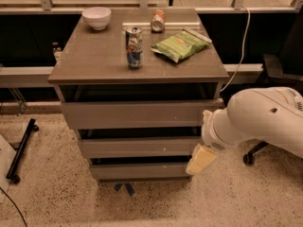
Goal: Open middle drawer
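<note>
Grey-brown middle drawer (137, 147), cream gripper (201, 159) by its right end, green bag (180, 45), white bowl (96, 17), speckled floor (57, 193)

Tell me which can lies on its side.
The orange can at the back; the blue can in front stands upright. The gripper is low beside the cabinet's right side.

Entry, arm as I see it on the remote feed. The arm (265, 119) is a bulky, smooth white shell, rounded like a capsule, with soft warm highlights. It has one small dark round mark on its upper side; I cannot tell if that is a screw or a hole. Toward the wrist it narrows to a white collar with a greyish speckled patch underneath. The hand (201, 159) is a pale cream-yellow, flat wedge, low at the right end of the drawer stack (142, 148).
</note>
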Tool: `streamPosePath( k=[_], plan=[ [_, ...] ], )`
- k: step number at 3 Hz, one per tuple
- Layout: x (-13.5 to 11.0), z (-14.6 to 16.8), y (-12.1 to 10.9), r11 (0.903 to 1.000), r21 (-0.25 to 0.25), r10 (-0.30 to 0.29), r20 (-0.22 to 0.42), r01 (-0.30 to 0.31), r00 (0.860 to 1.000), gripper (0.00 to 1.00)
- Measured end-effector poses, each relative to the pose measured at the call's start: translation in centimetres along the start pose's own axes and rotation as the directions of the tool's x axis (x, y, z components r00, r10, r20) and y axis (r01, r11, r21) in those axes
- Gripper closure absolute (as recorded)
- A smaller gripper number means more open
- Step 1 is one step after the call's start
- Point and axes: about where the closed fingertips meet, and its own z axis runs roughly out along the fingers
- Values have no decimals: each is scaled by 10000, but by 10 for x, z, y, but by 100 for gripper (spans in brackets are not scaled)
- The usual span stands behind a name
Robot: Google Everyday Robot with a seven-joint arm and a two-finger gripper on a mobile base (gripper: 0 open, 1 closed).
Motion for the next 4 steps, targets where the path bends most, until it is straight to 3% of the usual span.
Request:
streamPosePath(
  k=[1, 2, 4],
  plan=[
    [0, 0, 0, 10000, 0, 0, 0, 0, 10000, 0],
    [4, 29, 5, 9965, -437, 727, 482, -706, 9962, 0],
    [2, 105, 14, 9828, -1213, 1630, 2149, -1393, 9629, 0]
  ],
)
